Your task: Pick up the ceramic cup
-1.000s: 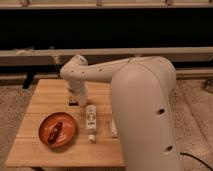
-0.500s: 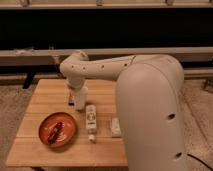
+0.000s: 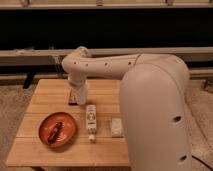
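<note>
Pincer (image 3: pixel 75 99) higher than before over the wooden table (image 3: pixel 45 95), finger state indiscernible.

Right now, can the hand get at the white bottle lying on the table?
Probably yes: the hand hangs well above the table just beyond the bottle, nothing stands between them, and the red plate lies aside.

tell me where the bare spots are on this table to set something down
Bare wood: the far-left corner of the wooden table, left of the gripper, and the front strip below the round orange plate. Crowded: the middle, where the flat-lying white bottle, the small pale block and the white arm sit close.
</note>
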